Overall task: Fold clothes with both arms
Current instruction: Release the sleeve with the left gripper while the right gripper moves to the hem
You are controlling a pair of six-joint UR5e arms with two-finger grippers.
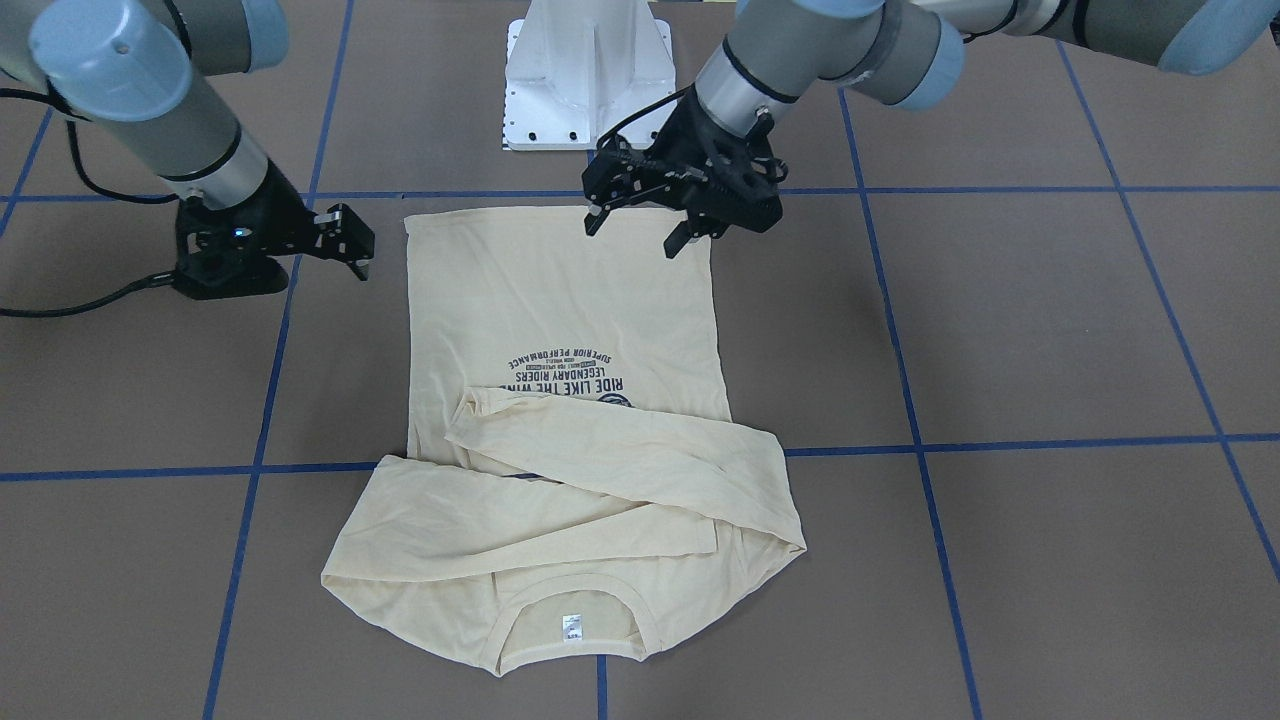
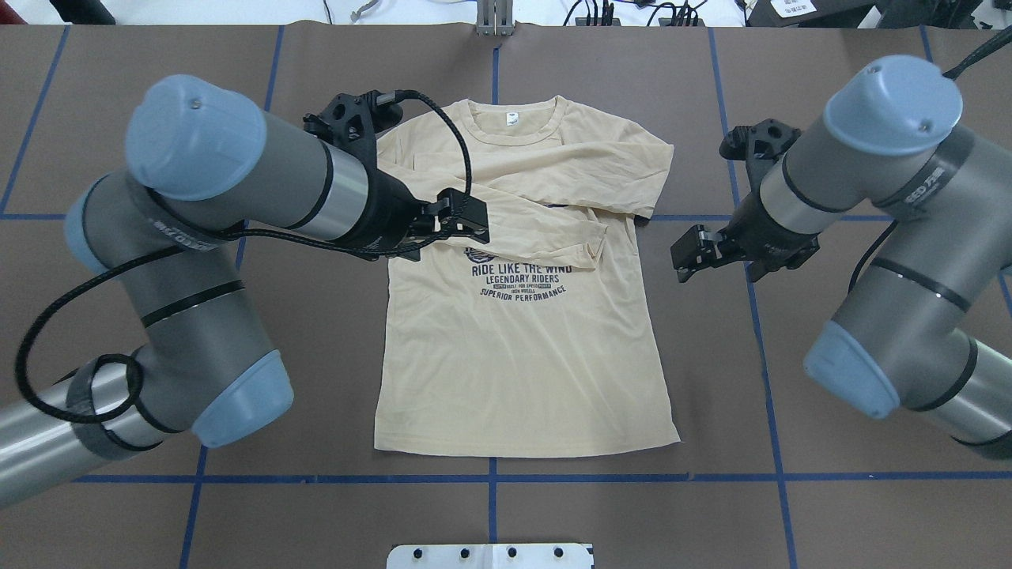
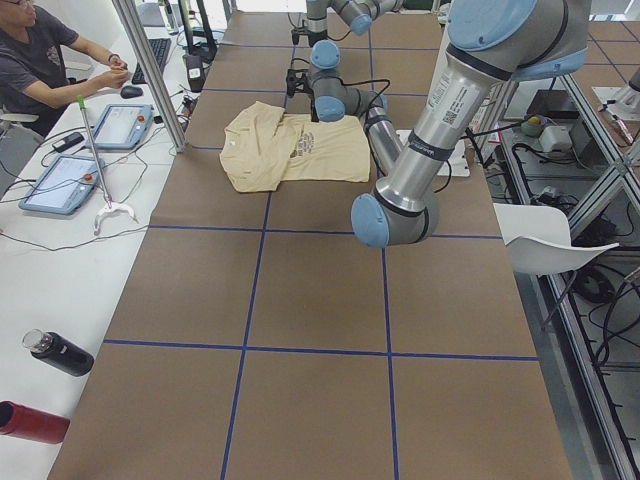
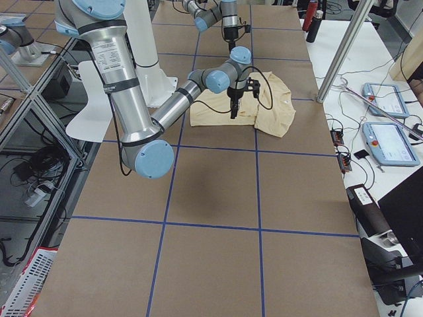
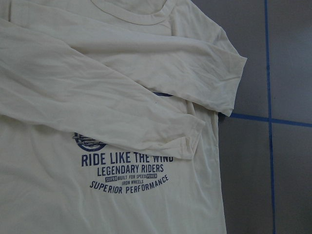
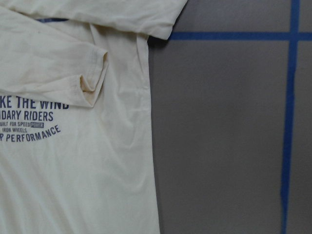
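The black left gripper point(image 1: 633, 235) hangs empty, jaws spread. The right gripper point(image 2: 686, 261) grips nothing; its jaws are spread too. Under the left one and beside the right, the pale cream-yellow long-sleeved thin T-shirt point(image 2: 522, 363) lies flat, its sleeves point(image 2: 553, 229) crossed loose. A one-layer pinch could drag them askew. The front-facing view shows that spread.

T-shirt point(image 2: 522, 371) on table point(image 2: 791, 395), sleeves point(image 2: 545, 233) across chest.

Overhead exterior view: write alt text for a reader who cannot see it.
A cream long-sleeved T-shirt lies flat on a brown table, both sleeves folded across its chest, partly covering the navy print. The left tool hangs over the chest; the right tool is beside the shirt, over bare table.
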